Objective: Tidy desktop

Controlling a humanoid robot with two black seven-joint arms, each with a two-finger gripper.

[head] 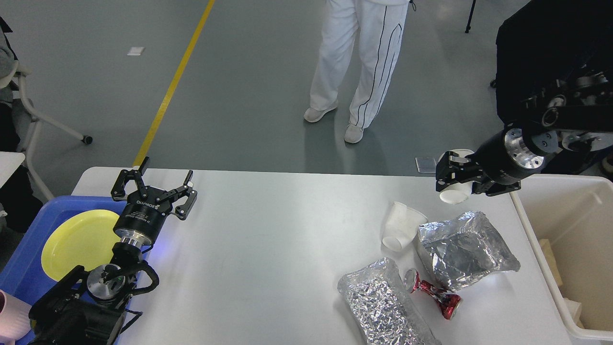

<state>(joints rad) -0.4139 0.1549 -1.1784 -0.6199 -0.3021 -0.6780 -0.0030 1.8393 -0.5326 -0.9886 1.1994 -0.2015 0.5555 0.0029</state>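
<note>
Nearest me, at six o'clock on the desktop [268, 249], which fills the lower middle of my view, lie a crumpled foil bag [383, 304] and, just beside it at its three o'clock, a crushed red can [433, 293]. At my eight o'clock: blue tray [24, 268] overlapping the desktop's left edge, a yellow plate [76, 242] inside it. Above the tray's inner edge hangs my left gripper [153, 184], fingers spread wide and grasping nothing. Farther out, at two o'clock: second foil bag [464, 249], touching the can; a white paper cup [400, 225] on its side against that bag's left edge. At three o'clock, off the desktop's right end: beige tub [536, 239]. Beyond the cup, over the far right corner, my right gripper [455, 179] is clenched around another white cup [455, 194]. Farthest, at twelve o'clock: a person in white trousers [354, 57] on the grey floor [258, 86].
</note>
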